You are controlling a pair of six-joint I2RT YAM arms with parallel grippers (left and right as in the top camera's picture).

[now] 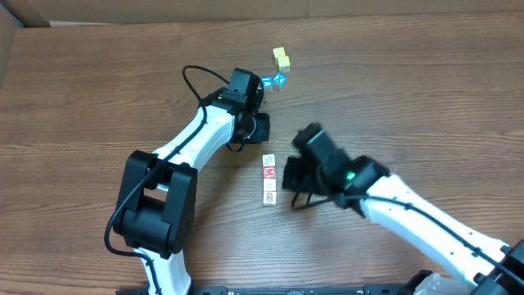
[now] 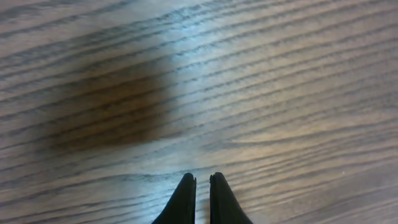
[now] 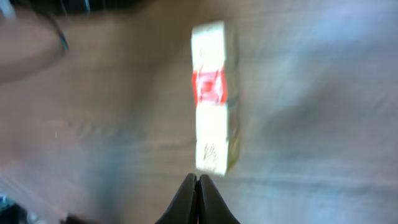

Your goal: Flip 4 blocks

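Note:
A short row of pale blocks (image 1: 268, 179) lies end to end on the table (image 1: 393, 90), one of them with a red print (image 1: 268, 172). In the right wrist view the same row (image 3: 211, 99) is blurred, with the red-printed block (image 3: 209, 87) in its middle. My right gripper (image 3: 198, 178) is shut and empty, its tips just short of the row's nearest block. Overhead, the right gripper (image 1: 292, 199) sits just right of the row. My left gripper (image 1: 260, 129) is above the row's far end. Its fingers (image 2: 203, 177) are shut over bare wood.
Two small blue-printed cubes (image 1: 273, 81) lie just beyond the left wrist, with two plain yellow cubes (image 1: 281, 56) behind them. The left arm's black cable (image 1: 201, 78) loops over the table. A cardboard edge (image 1: 8, 37) shows at the far left corner.

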